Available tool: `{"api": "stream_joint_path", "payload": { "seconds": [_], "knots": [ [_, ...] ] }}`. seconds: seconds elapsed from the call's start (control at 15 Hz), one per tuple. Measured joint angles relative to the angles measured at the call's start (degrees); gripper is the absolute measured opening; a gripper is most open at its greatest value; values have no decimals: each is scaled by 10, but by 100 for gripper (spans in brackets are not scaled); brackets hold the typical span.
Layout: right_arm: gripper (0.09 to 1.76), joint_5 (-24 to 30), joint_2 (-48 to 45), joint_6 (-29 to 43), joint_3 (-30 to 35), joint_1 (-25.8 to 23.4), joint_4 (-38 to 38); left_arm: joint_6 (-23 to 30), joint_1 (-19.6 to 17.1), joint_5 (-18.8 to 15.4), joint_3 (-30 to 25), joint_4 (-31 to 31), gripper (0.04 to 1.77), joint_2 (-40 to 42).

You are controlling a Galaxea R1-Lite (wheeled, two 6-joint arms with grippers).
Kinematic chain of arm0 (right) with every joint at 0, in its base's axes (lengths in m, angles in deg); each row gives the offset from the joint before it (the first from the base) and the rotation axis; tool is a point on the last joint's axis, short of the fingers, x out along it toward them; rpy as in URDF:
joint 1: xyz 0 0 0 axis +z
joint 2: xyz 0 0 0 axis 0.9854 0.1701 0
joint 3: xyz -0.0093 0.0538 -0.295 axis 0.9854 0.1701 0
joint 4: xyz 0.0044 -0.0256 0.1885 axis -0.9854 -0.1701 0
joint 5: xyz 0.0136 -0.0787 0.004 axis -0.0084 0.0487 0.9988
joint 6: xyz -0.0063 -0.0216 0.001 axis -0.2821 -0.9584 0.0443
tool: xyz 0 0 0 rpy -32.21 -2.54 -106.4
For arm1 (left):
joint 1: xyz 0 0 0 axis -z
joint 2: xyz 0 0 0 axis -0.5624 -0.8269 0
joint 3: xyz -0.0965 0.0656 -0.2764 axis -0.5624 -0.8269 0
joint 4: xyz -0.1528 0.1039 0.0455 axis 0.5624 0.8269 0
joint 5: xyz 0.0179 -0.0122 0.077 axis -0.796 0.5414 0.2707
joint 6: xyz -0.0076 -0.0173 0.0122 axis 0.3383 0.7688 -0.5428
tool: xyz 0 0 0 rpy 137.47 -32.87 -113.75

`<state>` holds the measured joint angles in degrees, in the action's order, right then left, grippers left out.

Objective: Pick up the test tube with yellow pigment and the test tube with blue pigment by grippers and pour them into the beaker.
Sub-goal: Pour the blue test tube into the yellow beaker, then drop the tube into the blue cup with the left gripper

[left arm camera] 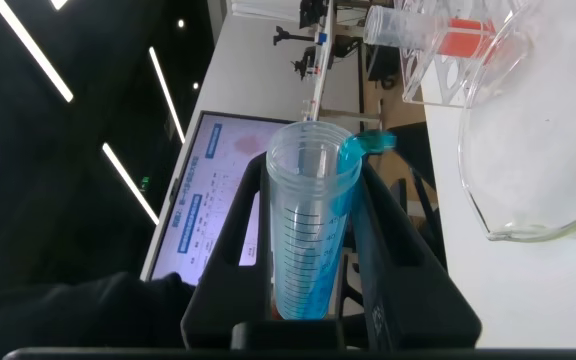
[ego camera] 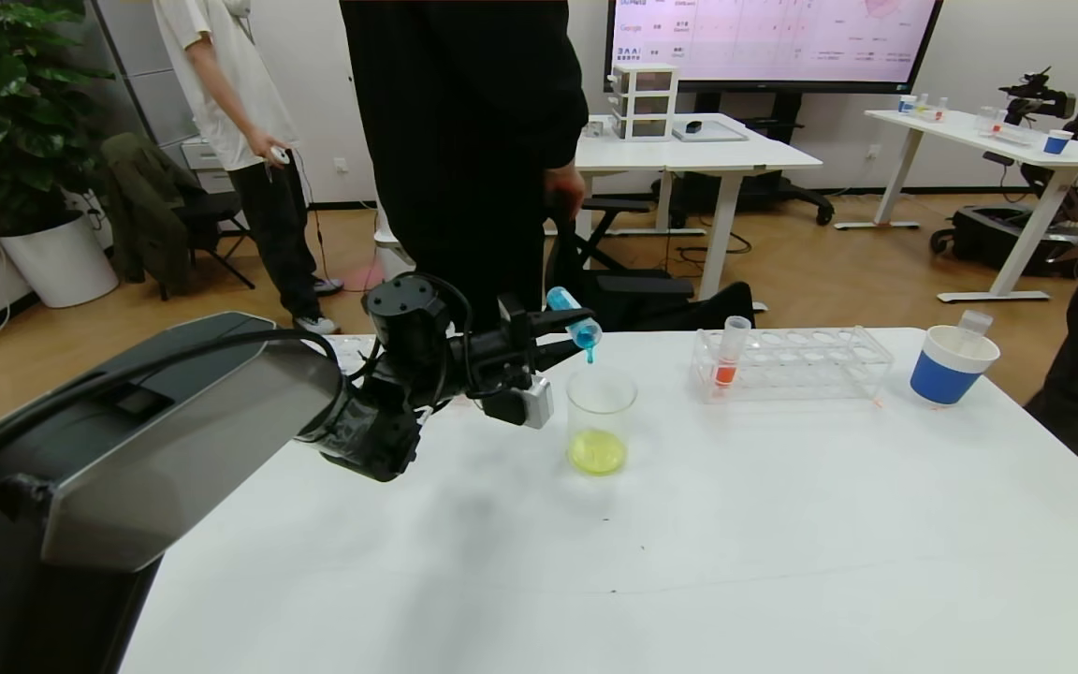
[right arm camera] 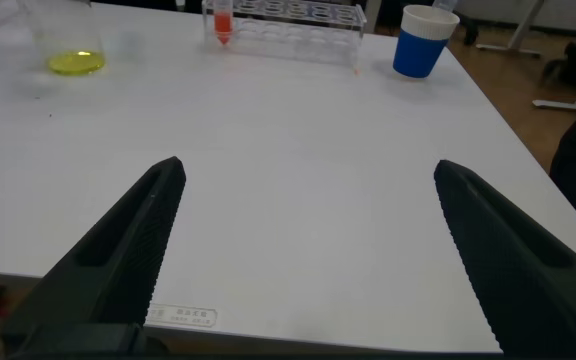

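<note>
Blue tube (ego camera: 575,318) tilts over beaker (ego camera: 601,417) rim, mid-table.

A white surface (ego camera: 689,562) is stretching out before me, carrying everything. The beaker (ego camera: 601,418) is standing upright on it with yellow liquid pooling at its bottom. Beyond the beaker and to its right, a clear tube rack (ego camera: 792,363) is sitting on the surface, holding one tube of orange liquid (ego camera: 731,351). Farther right of the rack, a blue-and-white paper cup (ego camera: 951,363) is standing upright.
</note>
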<state>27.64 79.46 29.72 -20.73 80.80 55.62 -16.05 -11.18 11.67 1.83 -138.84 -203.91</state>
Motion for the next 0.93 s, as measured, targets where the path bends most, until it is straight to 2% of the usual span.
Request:
{"api": "stream_joint_path", "payload": {
  "seconds": [0.8, 0.93],
  "knots": [
    [174, 0, 0, 0, 0, 0, 0, -72, 0, 2, -5, 16, 51, -1],
    [174, 0, 0, 0, 0, 0, 0, -90, 0, 17, -8, 17, 51, -1]
  ]
}}
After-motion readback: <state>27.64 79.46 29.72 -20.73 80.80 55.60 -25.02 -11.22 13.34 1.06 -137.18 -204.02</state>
